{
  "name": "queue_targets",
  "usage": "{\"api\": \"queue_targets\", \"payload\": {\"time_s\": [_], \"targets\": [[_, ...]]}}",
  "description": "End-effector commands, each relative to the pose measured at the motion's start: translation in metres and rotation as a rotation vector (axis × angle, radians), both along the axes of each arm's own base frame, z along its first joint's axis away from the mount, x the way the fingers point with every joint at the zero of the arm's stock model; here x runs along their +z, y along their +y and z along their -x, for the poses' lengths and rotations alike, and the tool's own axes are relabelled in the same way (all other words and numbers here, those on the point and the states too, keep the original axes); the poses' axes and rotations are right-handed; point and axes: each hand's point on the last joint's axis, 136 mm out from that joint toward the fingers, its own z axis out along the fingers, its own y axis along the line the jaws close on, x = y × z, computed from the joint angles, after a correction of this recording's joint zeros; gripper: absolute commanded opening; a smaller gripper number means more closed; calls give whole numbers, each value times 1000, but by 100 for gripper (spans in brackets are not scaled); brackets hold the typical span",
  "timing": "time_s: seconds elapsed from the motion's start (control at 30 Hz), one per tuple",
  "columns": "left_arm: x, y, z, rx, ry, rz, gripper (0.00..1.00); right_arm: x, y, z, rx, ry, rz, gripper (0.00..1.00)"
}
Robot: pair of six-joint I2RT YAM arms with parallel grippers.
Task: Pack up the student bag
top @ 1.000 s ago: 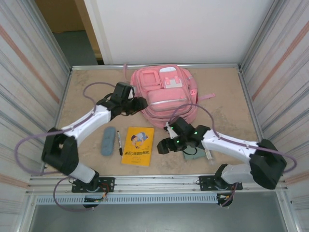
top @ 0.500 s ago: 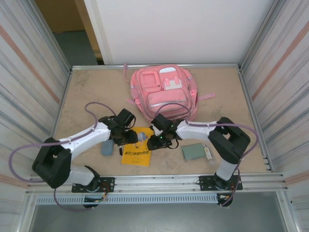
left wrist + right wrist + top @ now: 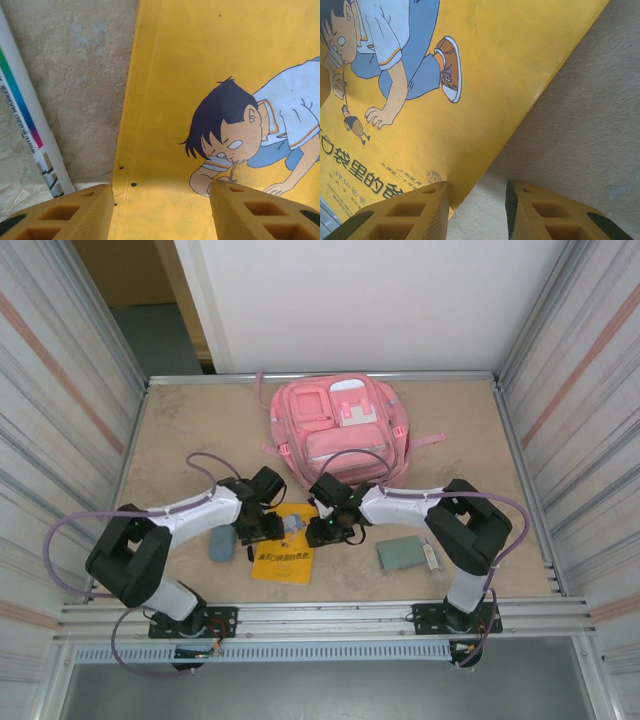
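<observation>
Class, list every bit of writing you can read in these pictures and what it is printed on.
"袋里的爸": large black characters on the cover of the yellow picture book, cut off at the picture's edge.
Smaller characters beneath them: too small to read.
Print along the white marker pen with a rainbow stripe: "WHITE BOARD MARKER".
On the pink fabric backpack: nothing readable.

Bare table (image 3: 185,430) lies open at ten and two o'clock. The student bag (image 3: 340,435) blocks twelve. The yellow book (image 3: 283,560), pen (image 3: 27,110) and grey case (image 3: 221,545) crowd seven, a green pad (image 3: 400,553) four.
</observation>
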Motion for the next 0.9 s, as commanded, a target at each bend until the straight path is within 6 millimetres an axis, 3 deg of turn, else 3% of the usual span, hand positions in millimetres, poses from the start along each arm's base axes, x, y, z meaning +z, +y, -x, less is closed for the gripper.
{"api": "queue_targets", "payload": {"time_s": [0.0,0.1,0.3,0.5,0.6,0.67,0.73,0.87], "targets": [[-13,-10,-5,-9,15,44,54,-18,-41,1,-13,-1,167,33],[-14,-14,-4,2,37,72,54,-19,-46,-2,-20,8,166,30],[-10,2,-2,43,-8,60,56,-19,-42,-2,1,30,132,28],[-4,-8,-4,43,-16,111,57,-6,-30,-6,4,-1,105,28],[8,1,-5,66,-55,91,59,11,-31,-12,-40,-47,85,37],[13,-4,-7,85,-93,185,60,26,-33,-20,-80,-108,76,42],[17,-4,-10,110,-126,269,84,39,-34,-27,-130,-162,69,46],[21,-6,-10,72,-141,285,83,39,-19,-25,-148,-173,52,51]]}}
